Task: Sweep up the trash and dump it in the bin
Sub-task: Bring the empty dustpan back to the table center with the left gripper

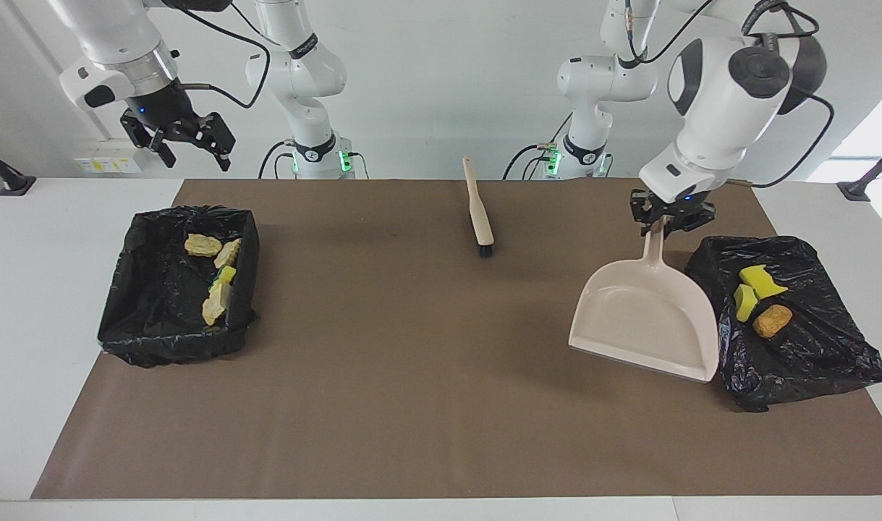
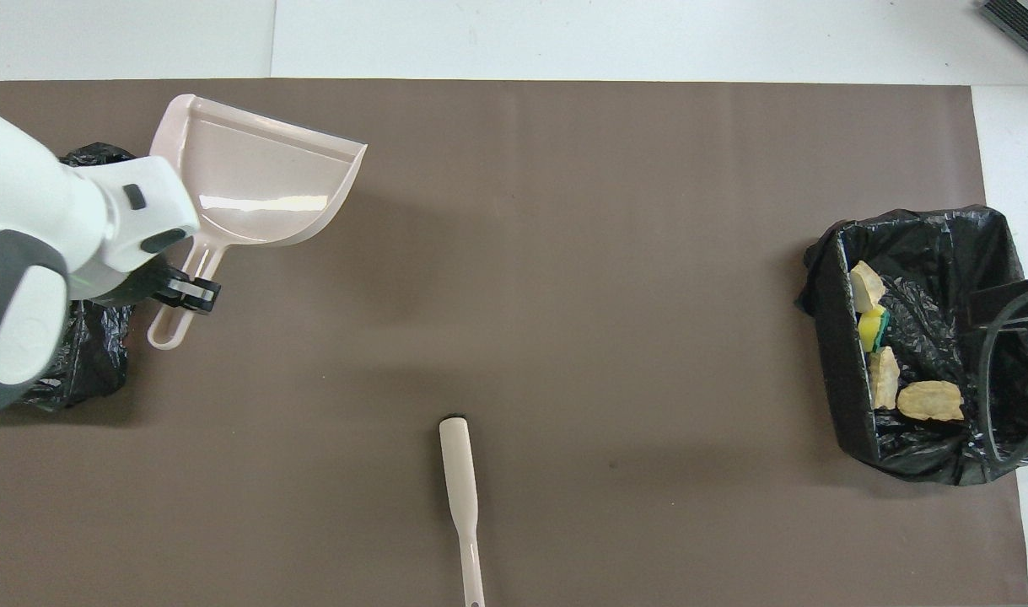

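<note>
Trash (image 1: pixel 762 300): all in the two black-lined bins, none on mat. Sponge chunks + brown roll in bin (image 1: pixel 810 347) at left arm's end; croissant-like bits (image 2: pixel 901 371) in bin (image 1: pixel 173 340) at right arm's end. Prob. light, soft, squashy; better scooped than pinched. Dustpan (image 1: pixel 643 318) empty, stiff, thin lip; left gripper (image 1: pixel 668 221) clamped on handle, pan just beside bin. Brush (image 1: pixel 478 213) lies mid-mat, nearer robots. Wide bare mat (image 1: pixel 412 376) for moving. Right gripper (image 1: pixel 180 137) apart, waits over bench near its bin.
</note>
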`<state>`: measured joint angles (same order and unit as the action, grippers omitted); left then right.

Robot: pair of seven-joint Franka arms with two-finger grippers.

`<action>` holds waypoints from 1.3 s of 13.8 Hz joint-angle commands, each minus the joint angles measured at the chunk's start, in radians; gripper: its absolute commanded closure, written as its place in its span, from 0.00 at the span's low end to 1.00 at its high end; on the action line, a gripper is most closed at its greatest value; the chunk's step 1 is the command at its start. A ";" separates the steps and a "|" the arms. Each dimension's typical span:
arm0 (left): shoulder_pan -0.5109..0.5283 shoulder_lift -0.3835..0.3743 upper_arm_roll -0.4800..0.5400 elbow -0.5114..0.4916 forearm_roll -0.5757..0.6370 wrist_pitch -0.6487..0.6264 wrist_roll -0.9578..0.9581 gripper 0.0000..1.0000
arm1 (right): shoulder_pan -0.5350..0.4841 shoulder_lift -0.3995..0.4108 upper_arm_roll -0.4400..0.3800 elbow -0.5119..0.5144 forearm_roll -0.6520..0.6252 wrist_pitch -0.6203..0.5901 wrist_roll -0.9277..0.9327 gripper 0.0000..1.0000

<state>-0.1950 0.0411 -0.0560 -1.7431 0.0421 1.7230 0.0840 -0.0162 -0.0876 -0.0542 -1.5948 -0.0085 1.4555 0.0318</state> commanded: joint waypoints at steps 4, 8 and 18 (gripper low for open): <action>-0.252 0.092 0.021 -0.110 -0.050 0.326 -0.346 1.00 | -0.008 -0.014 0.005 -0.014 0.016 -0.001 0.014 0.00; -0.325 0.177 0.019 -0.110 -0.077 0.428 -0.425 1.00 | -0.008 -0.014 0.005 -0.014 0.016 -0.001 0.014 0.00; -0.455 0.283 0.019 -0.133 -0.079 0.504 -0.527 1.00 | -0.008 -0.014 0.005 -0.014 0.016 -0.001 0.014 0.00</action>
<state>-0.6267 0.3220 -0.0576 -1.8670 -0.0242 2.2021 -0.4285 -0.0162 -0.0876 -0.0542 -1.5948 -0.0085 1.4555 0.0318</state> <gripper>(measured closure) 0.683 0.000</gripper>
